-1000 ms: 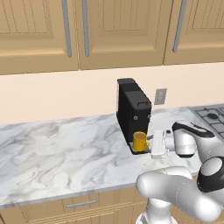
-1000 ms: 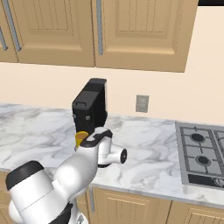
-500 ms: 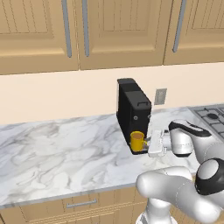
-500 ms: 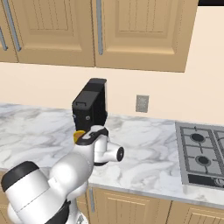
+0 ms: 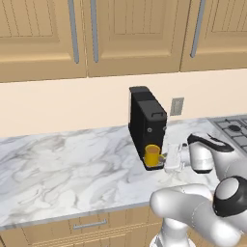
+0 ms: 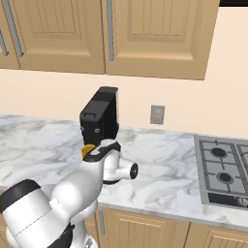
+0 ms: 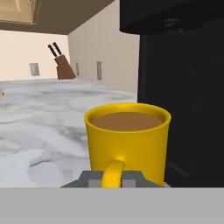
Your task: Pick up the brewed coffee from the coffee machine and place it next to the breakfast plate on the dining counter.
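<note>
Right, the yellow mug (image 7: 127,142) sits on the drip tray at the foot of the black coffee machine (image 5: 146,126), brim-full of brown coffee, its handle turned toward the hand. The gripper (image 7: 112,178) has its 2 fingers closed tight on that handle, pinching it low down from either side. From the left, the mug (image 5: 152,155) peeks out just left of the white hand on the marble counter (image 5: 62,164). Far right lies a gas hob (image 6: 225,169), and wooden cabinets (image 6: 145,34) hang above.
</note>
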### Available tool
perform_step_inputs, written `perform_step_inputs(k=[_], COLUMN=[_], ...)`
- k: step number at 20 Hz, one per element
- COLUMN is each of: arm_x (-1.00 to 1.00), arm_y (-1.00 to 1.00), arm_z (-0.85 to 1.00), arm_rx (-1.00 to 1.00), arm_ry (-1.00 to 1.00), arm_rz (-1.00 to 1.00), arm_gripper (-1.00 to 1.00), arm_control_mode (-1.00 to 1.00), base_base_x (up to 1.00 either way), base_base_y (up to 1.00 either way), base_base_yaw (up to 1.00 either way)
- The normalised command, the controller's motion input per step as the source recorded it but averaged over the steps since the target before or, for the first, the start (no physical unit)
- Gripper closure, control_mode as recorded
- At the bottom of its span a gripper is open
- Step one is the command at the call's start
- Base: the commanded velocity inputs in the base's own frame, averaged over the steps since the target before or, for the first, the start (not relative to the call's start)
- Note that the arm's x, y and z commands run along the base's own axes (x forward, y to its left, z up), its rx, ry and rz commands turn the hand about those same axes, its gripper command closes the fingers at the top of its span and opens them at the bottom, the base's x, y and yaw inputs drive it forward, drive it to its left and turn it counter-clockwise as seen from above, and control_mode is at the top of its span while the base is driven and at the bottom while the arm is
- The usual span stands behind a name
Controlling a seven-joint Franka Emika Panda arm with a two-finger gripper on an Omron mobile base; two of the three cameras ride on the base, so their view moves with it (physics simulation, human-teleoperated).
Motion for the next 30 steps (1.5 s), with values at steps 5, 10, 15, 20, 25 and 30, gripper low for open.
perform_step_inputs(k=[5, 10, 15, 20, 25, 30], arm_x=[-0.76, -0.84, -0.89, -0.81, -0.51, -0.02], arm_y=[-0.31, -0.29, -0.06, 0.01, 0.24, 0.17], arm_z=[0.20, 0.92, 0.95, 0.94, 0.89, 0.63], arm_rx=[0.07, 0.03, 0.01, 0.00, 0.00, -0.03], arm_ry=[-0.05, 0.00, 0.01, 0.02, 0.00, 0.05], arm_rz=[-0.01, -0.02, 0.00, 0.00, 0.00, 0.00], arm_gripper=[1.00, 1.00, 1.00, 1.00, 1.00, 1.00], arm_control_mode=[-1.00, -1.00, -1.00, -1.00, -1.00, -1.00], base_base_x=[0.00, 0.00, 0.00, 0.00, 0.00, 0.00], base_base_y=[0.00, 0.00, 0.00, 0.00, 0.00, 0.00], base_base_yaw=[0.00, 0.00, 0.00, 0.00, 0.00, 0.00])
